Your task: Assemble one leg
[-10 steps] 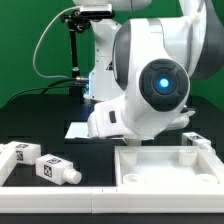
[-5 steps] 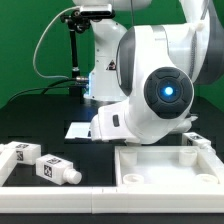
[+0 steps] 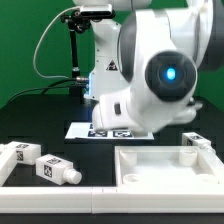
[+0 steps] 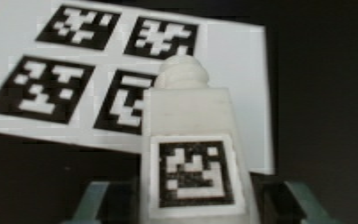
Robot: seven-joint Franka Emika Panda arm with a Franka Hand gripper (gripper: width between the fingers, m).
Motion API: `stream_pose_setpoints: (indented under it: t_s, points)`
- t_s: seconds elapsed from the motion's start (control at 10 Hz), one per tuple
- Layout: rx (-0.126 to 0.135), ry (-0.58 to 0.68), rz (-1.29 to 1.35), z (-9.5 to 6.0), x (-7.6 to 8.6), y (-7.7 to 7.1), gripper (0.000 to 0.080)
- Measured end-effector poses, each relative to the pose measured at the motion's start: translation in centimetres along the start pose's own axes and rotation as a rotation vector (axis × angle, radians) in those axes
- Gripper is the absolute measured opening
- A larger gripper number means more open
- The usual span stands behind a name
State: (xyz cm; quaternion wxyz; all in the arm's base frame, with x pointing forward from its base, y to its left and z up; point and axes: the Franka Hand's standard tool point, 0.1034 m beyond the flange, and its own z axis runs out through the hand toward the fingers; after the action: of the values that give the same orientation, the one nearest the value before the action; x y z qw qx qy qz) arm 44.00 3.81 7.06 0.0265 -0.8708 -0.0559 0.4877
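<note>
In the wrist view my gripper is shut on a white leg with a black-and-white tag, its pointed end away from the jaws. The leg hangs above the marker board. In the exterior view the arm's bulk hides the gripper and the held leg. Two more legs lie on the exterior view's left: one on the dark table, one at the edge. The large white rimmed panel lies at the front right.
The marker board lies on the dark table behind the panel, partly hidden by the arm. A small white part sits beyond the panel's far right corner. A black stand with a camera rises at the back.
The arm has risen and swung a little toward the exterior view's right, uncovering more of the marker board. The loose legs and the panel have not moved.
</note>
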Motion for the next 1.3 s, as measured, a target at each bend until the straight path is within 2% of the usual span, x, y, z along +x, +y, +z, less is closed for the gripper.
stream_pose_setpoints:
  t_s: [0.1, 0.2, 0.3, 0.4, 0.5, 0.7, 0.8, 0.9, 1.0, 1.1, 1.2, 1.3]
  points:
    - [-0.008, 0.067, -0.01, -2.9, -0.2, -0.3, 0.0284]
    - [-0.018, 0.17, -0.016, -5.2, -0.4, -0.5, 0.0284]
    - [-0.026, 0.247, -0.021, -6.5, -0.8, -0.9, 0.0284]
    - [-0.028, 0.293, -0.019, -6.1, -0.4, -0.7, 0.0284]
    - [-0.033, 0.362, -0.017, -6.1, 0.1, -0.6, 0.0284]
    - [-0.044, 0.482, -0.016, -6.7, 0.0, -0.6, 0.0284]
    - [-0.046, 0.562, -0.03, -8.8, 0.7, -1.2, 0.0284]
    - [-0.039, 0.685, -0.066, -12.2, 1.7, -1.9, 0.0284]
    - [-0.036, 0.824, -0.1, -14.6, 3.2, -2.4, 0.0285]
    - [-0.034, 0.928, -0.088, -16.0, 4.1, -3.1, 0.0285]
    - [-0.051, 1.02, -0.105, -16.6, 4.5, -3.7, 0.0285]
    - [-0.053, 1.087, -0.097, -16.4, 4.5, -3.2, 0.0285]
